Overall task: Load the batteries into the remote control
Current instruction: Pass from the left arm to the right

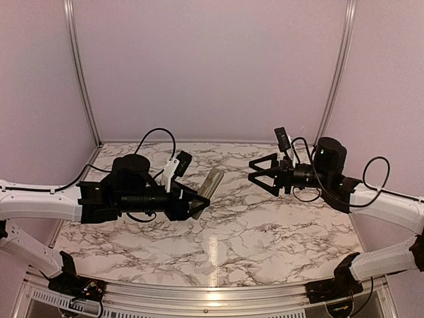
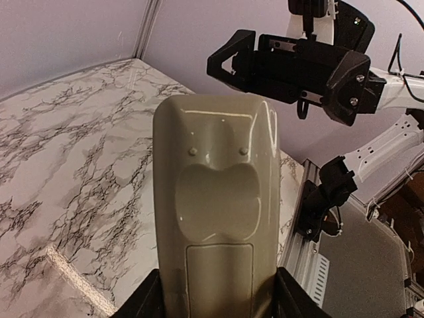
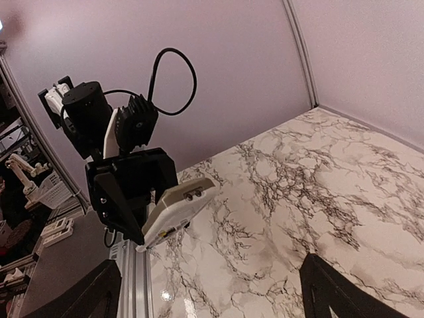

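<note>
The remote (image 2: 215,212) hangs above the desk (image 1: 265,232), back up, cover seemingly seated, its lower end clamped in my left fingers (image 2: 147,301), that arm stretched level. My right fingers (image 3: 334,291) face it, spread wide and empty. No batteries in view; I reckon passing the remote to my right gripper comes next.

The slim grey-beige plastic remote control (image 1: 212,183), clamped in my left gripper (image 1: 199,203), hangs raised off the white marble-patterned table (image 1: 265,228). A gap of free air lies between the remote control and my spread right gripper (image 1: 252,169) facing it. The pale pink back wall (image 1: 212,66) stands well beyond the remote control.
</note>
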Tool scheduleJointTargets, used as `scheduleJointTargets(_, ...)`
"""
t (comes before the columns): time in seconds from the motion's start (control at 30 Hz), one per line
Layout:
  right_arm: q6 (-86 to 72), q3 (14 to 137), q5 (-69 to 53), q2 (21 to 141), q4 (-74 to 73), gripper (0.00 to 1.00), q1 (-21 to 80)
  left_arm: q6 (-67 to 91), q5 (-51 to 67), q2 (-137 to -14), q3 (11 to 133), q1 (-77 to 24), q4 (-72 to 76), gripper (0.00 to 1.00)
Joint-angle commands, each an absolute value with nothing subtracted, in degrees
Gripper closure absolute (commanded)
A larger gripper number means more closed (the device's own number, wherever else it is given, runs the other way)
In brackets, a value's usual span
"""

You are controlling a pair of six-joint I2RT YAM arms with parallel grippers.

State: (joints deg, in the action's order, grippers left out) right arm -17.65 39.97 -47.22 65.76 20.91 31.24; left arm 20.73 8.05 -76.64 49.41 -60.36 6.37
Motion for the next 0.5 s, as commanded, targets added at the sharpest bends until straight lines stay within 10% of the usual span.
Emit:
scheduleJointTargets(0.0,-21.30,44.75,-54.45,67.43,29.75,0.08,35.16,21.78,13.21,-70.49,44.94,-60.21,20.78,0.72)
scheduleJointTargets(0.47,-26.24,56.67,-55.03,79.47,31.07,0.12,44.47,23.49,17.35,-64.51,37.98,-60.28,32.79,0.71)
